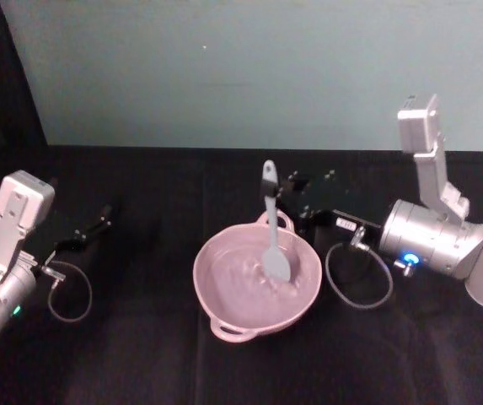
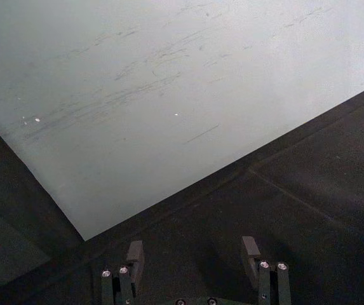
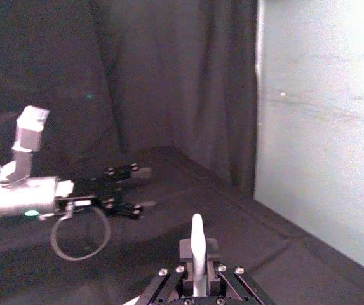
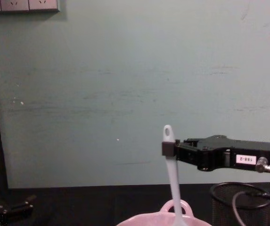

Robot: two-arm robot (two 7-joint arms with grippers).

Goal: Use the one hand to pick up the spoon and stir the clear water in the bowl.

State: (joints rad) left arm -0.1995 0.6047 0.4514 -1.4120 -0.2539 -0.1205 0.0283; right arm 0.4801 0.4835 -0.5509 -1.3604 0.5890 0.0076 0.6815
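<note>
Gripping the spoon (image 1: 271, 228) high on its handle, the right hand (image 1: 280, 196) is closed on it at the centre of the head view. The spoon stands nearly upright, its blade dipped in the water of the pink bowl (image 1: 224, 319) on the black counter (image 1: 140, 363). At the frame's left edge the left hand (image 1: 93, 228) rests low over the counter, its fingers (image 2: 135, 254) spread apart and holding nothing.
</note>
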